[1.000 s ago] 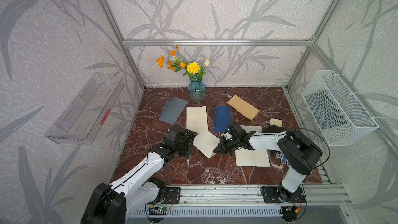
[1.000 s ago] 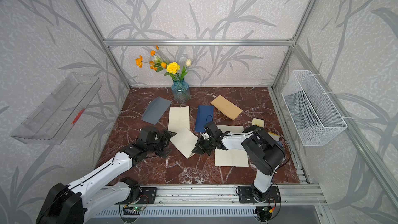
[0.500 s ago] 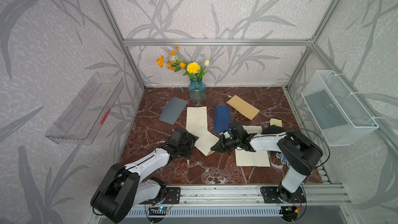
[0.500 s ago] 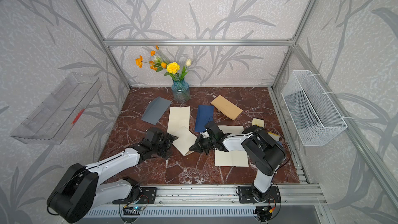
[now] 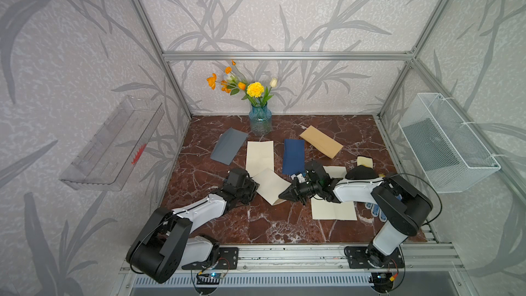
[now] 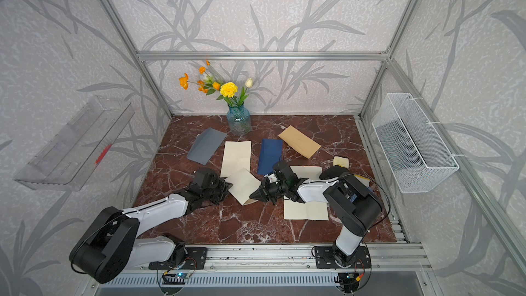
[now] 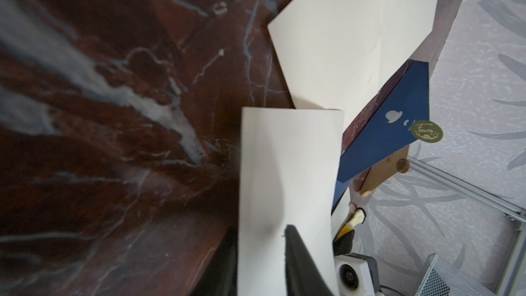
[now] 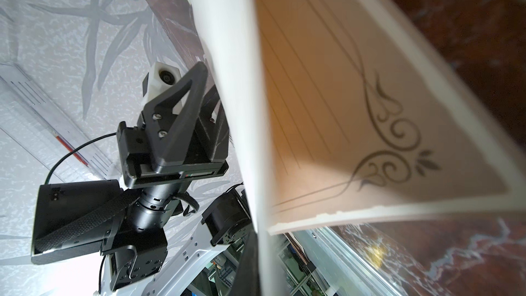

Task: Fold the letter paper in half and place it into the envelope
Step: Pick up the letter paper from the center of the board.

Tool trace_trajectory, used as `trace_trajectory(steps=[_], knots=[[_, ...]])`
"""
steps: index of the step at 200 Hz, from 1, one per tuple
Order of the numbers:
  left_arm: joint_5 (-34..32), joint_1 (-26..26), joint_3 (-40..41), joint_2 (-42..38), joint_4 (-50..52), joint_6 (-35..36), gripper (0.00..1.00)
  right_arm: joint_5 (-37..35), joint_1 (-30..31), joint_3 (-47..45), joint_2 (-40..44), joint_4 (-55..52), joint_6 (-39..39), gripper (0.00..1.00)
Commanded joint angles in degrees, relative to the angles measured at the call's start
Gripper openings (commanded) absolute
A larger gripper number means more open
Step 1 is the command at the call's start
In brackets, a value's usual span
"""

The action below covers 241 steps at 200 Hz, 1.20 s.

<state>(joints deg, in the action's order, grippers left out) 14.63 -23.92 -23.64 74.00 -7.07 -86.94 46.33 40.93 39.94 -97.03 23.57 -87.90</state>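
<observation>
Cream and bent over on itself, the letter paper (image 5: 269, 185) sits mid-bench on the red-brown marble bench (image 5: 270, 223), plain back up in both top views. In the right wrist view its ruled face (image 8: 370, 109) with the corner flourish shows inside the bend, and the two halves stand apart rather than pressed flat.

My right pincer (image 5: 283, 195) is clamped together on the paper's near right corner. My left pincer (image 5: 254, 188) is at the paper's left edge. The left wrist view shows one finger (image 7: 299, 263) lying over the sheet, but I cannot tell whether that pincer has pinched it.

The navy envelope (image 5: 293, 156) lies flat just beyond the paper, to the far right of it, with a green sticker at one end in the left wrist view. A plain cream sheet (image 5: 259, 155) lies left of the envelope, and the letter paper's far corner overlaps its near edge. Farther back are a grey envelope (image 5: 229, 146) on the left, a tan kraft envelope (image 5: 321, 141) on the right, and a blue glass vase (image 5: 260, 121) of flowers between them.
</observation>
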Motion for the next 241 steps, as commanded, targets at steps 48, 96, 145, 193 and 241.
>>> trace_trajectory(steps=[48, 96, 145, 193, 241], knots=[[3.04, 0.38, 0.12, 2.7, -3.56, 2.1, 0.0, 1.21, -0.47, -0.8, 1.19, 1.1, 0.16, 0.0], [-0.56, 0.9, -6.85, -7.9, 10.08, 6.98, 0.0, -1.0, -2.07, 8.66, 12.3, -37.05, 20.51, 0.61], [-6.4, 1.28, -16.87, -11.37, 23.92, 12.34, 0.0, -12.1, -1.08, 27.4, 12.62, -64.57, 39.72, 0.79], [-9.92, 1.69, -21.15, -9.15, 20.26, 17.13, 0.0, -11.35, -0.85, 29.45, 9.84, -58.18, 35.97, 0.79], [-18.18, 1.97, -16.15, -10.62, 9.2, 15.1, 0.0, -8.98, -0.83, 26.38, 9.04, -46.41, 24.98, 0.79]])
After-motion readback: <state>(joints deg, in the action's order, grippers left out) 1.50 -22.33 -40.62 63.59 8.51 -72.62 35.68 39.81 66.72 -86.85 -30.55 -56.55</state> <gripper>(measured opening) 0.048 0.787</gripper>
